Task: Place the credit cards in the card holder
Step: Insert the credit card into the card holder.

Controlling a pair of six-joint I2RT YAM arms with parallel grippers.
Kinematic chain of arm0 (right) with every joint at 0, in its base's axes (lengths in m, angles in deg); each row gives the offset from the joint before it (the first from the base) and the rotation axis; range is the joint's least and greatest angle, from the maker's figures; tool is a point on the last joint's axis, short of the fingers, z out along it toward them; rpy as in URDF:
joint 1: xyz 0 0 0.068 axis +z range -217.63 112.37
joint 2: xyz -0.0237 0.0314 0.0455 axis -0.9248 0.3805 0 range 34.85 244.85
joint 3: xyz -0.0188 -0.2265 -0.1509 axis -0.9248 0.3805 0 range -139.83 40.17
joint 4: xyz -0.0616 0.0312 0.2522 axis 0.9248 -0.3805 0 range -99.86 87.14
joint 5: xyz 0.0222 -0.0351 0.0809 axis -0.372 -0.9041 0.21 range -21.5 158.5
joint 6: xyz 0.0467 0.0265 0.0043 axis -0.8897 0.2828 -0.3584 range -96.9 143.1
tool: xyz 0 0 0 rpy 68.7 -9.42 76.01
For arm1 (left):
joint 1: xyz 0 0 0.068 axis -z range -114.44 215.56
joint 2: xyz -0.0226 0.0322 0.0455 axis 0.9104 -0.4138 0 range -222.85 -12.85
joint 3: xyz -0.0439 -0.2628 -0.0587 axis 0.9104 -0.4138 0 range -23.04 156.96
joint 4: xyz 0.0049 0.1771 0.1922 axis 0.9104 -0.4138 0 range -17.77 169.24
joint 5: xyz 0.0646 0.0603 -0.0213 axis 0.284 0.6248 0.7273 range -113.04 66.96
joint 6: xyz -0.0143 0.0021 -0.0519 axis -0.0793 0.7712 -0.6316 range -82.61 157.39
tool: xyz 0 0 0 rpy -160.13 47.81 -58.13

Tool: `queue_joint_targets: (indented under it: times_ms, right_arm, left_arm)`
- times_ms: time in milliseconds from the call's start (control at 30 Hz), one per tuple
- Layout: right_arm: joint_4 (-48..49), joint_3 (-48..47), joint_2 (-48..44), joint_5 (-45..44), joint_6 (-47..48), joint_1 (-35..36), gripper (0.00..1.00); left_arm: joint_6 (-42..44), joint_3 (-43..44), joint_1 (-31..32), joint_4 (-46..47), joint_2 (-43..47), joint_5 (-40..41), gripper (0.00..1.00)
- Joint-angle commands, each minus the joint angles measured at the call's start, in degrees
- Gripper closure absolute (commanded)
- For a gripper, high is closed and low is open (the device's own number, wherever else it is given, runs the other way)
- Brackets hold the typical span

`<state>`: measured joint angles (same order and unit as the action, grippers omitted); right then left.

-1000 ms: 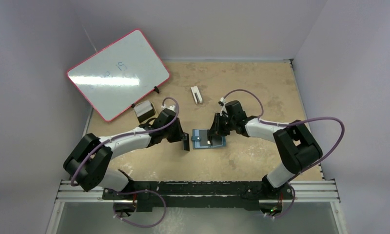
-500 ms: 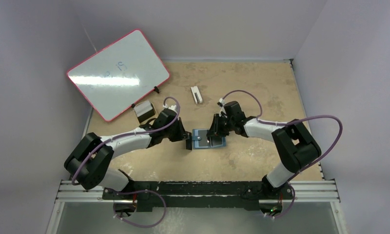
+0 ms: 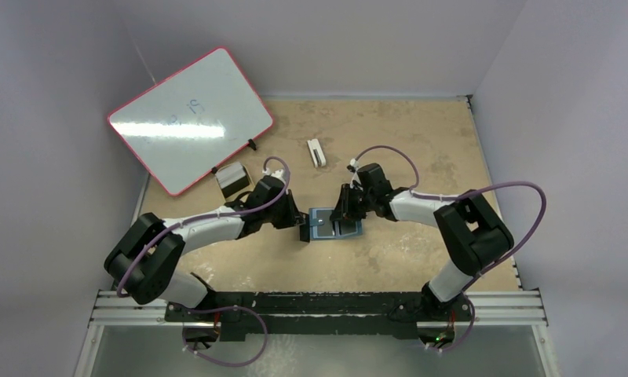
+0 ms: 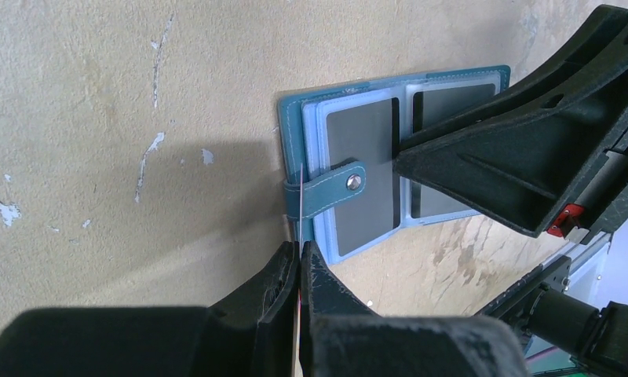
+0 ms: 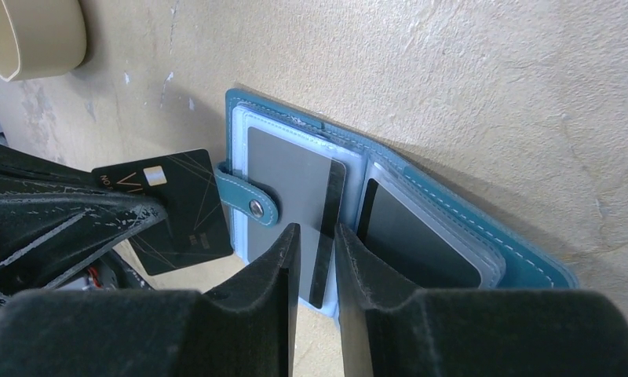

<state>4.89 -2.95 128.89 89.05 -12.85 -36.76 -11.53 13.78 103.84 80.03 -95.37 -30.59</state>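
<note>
Gripping dark card (image 5: 169, 212) in left gripper (image 4: 299, 247), beside card holder (image 4: 291, 133)

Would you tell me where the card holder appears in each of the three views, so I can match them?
Top external: card holder just below picture centre, lying open.
Left wrist: card holder upper middle, running right.
Right wrist: card holder centre, stretching to the lower right.
Shared landmark: its round snap on the strap, left of centre in the right wrist view, a tiny dot from above.
</note>
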Motion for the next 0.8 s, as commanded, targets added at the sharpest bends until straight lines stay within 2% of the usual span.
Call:
queue_joint_targets:
  times_ms: [0,133,267,400,567,767]
  right_arm:
    - [1.1,-1.9,0.0,0.7,-0.5,0.8,0.75]
    - [-2.0,-2.7,-1.4,-3.0,0.8,0.9,0.73]
    - [-8.5,-2.9,-6.2,-12.2,0.6,2.3,0.63]
    - [-12.7,-3.1,-11.3,-19.6,-1.9,6.3,0.57]
    - [-19.3,-7.3,-11.3,-30.0,-3.5,12.9,0.51]
    - [-22.5,-9.7,-8.2,-36.7,-6.3,18.1,0.28]
  left_arm:
    - [-0.7,-0.6,0.0,3.2,0.0,-1.1,1.00]
    - [-1.1,-0.6,0.1,3.5,0.2,-1.6,1.00]
    - [-0.9,-0.4,-0.2,2.2,2.4,-1.4,1.00]
    - [-1.1,-0.6,-1.7,0.8,5.1,-1.3,1.00]
    - [-1.2,-1.1,-4.5,-0.7,7.3,-2.3,1.00]
    - [0.1,-2.2,-8.2,-3.7,14.7,-0.8,1.00]
